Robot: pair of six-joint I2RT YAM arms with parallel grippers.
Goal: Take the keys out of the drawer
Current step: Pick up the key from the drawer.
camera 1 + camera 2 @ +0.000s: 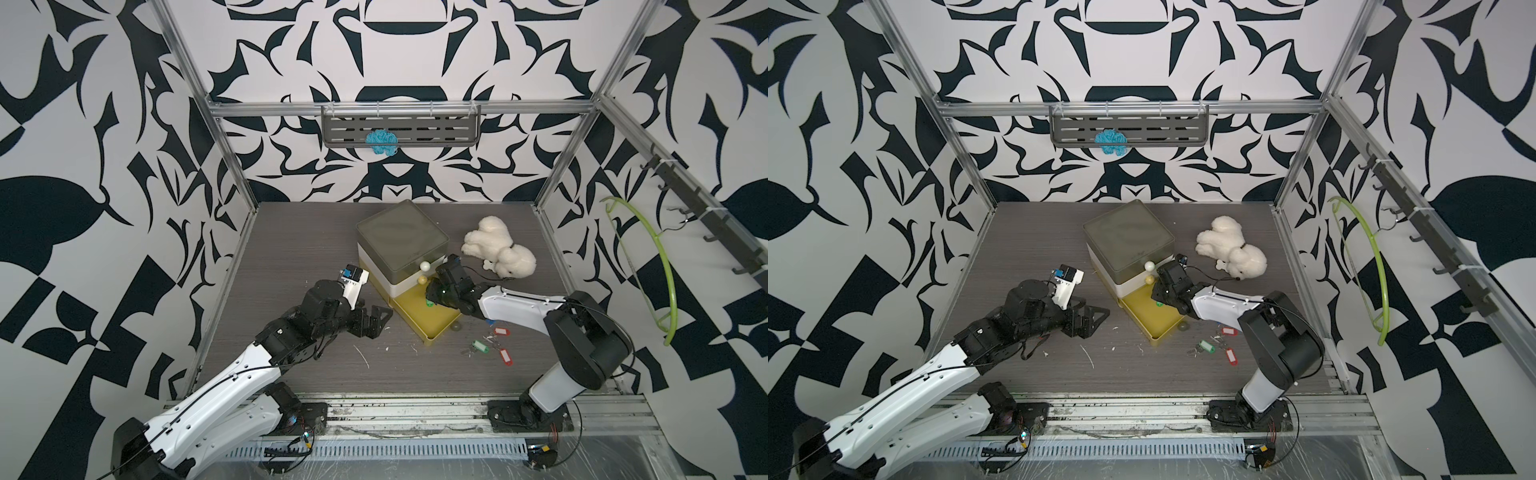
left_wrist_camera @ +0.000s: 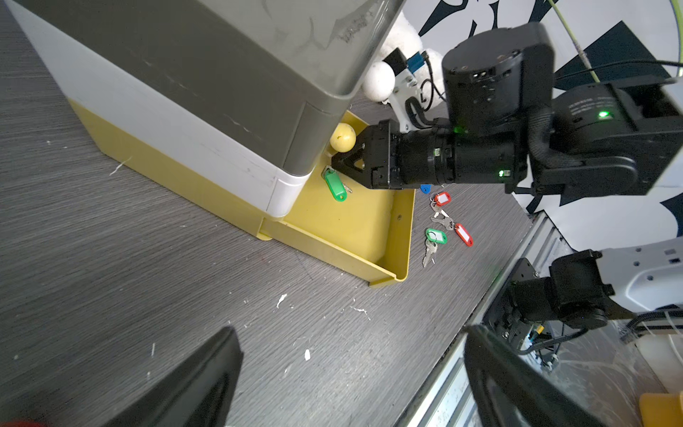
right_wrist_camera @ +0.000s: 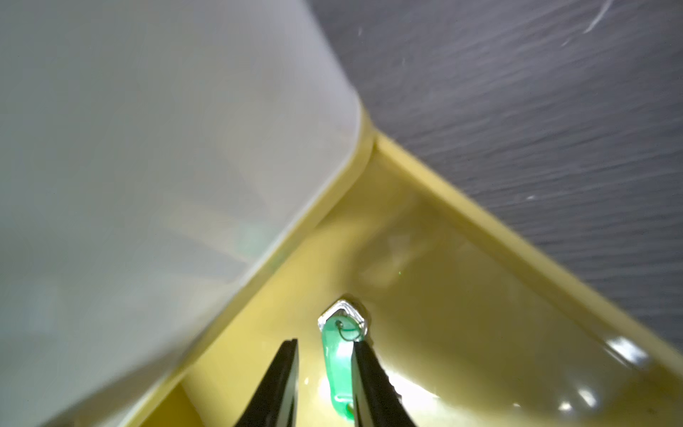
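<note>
Right tool [image 3: 325, 345] around green-tagged key [image 2: 334, 185] in drawer [image 2: 401, 229]

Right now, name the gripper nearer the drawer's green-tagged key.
Right. The right gripper is in the yellow drawer, straddling the green-tagged key; the left gripper is outside it, over the table.

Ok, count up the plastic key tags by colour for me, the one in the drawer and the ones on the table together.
Green: 2, green tag in the yellow drawer, second green tag on the table
Red: 2, red tag and second red tag, both on the table
Blue: 1, blue tag on the table, partly hidden
Total: 5
</note>
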